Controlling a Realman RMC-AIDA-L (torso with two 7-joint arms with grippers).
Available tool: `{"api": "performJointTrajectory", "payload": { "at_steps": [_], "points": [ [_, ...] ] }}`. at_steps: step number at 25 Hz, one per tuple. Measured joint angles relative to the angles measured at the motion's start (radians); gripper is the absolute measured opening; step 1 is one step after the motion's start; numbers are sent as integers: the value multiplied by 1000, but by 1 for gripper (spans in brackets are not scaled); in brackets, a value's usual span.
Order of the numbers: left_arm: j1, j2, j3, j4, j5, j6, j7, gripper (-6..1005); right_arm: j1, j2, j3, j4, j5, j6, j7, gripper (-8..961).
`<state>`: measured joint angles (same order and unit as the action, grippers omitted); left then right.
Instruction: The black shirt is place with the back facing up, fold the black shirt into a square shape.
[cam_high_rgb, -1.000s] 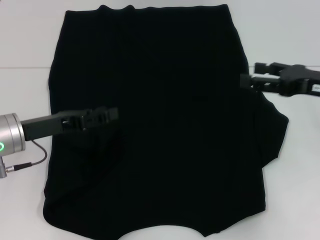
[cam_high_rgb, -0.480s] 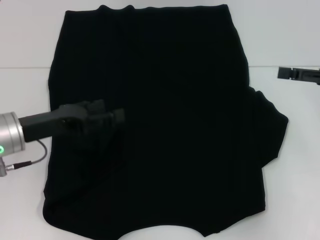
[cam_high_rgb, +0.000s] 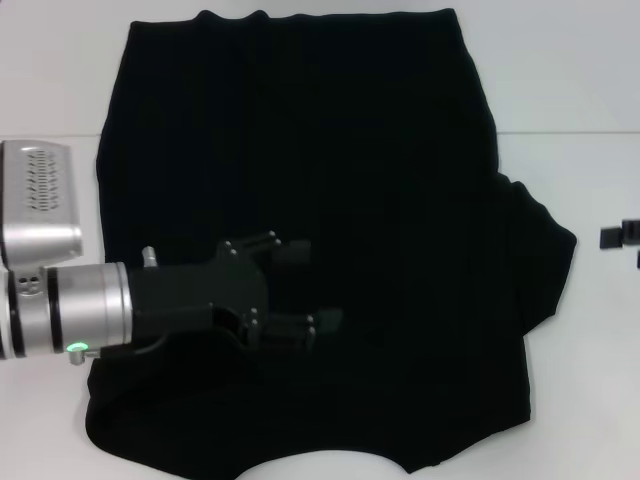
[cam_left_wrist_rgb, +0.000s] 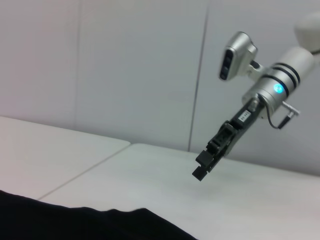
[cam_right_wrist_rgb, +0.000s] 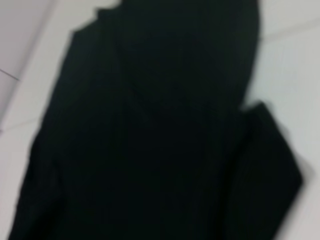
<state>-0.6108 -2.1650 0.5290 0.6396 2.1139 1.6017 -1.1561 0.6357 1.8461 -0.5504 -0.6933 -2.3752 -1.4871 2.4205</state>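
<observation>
The black shirt (cam_high_rgb: 330, 150) lies spread flat on the white table, filling most of the head view. Its right sleeve is folded in, leaving a bulge at the right edge (cam_high_rgb: 545, 255). My left gripper (cam_high_rgb: 300, 288) hovers over the shirt's lower left part, open, with nothing between its fingers. My right gripper (cam_high_rgb: 628, 248) is off the shirt at the far right edge of the head view, and only its tips show. It hangs above the table in the left wrist view (cam_left_wrist_rgb: 201, 166), open and empty. The right wrist view looks down on the shirt (cam_right_wrist_rgb: 150, 140).
The white table (cam_high_rgb: 580, 90) shows bare strips left and right of the shirt. A seam line crosses the table (cam_high_rgb: 560, 133). A pale wall (cam_left_wrist_rgb: 125, 75) stands behind the table in the left wrist view.
My left arm has swung nearer and rightward over the shirt's lower left, its wrist turned and fingers spread. My right gripper has drawn back from the shirt's right edge to the frame's border.
</observation>
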Motion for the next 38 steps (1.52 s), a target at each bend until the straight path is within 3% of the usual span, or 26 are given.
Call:
{"api": "performJointTrajectory", "payload": {
  "at_steps": [10,18,34,38],
  "points": [
    [-4,-1,14,-21,0,-59,12,951,74,8,-46,105,-144,118,80,791],
    [-4,-2,18,-23,0,-73,14,951,144,37,-98,199,-146,282,83,787],
    [-4,-3,16,-23,0,-108,11,950,151,50,-133,241,-147,333,96,573],
    [-5,-3,14,-23,0,-115,10,949,156,56,-134,243,-147,348,96,573]
  ]
}}
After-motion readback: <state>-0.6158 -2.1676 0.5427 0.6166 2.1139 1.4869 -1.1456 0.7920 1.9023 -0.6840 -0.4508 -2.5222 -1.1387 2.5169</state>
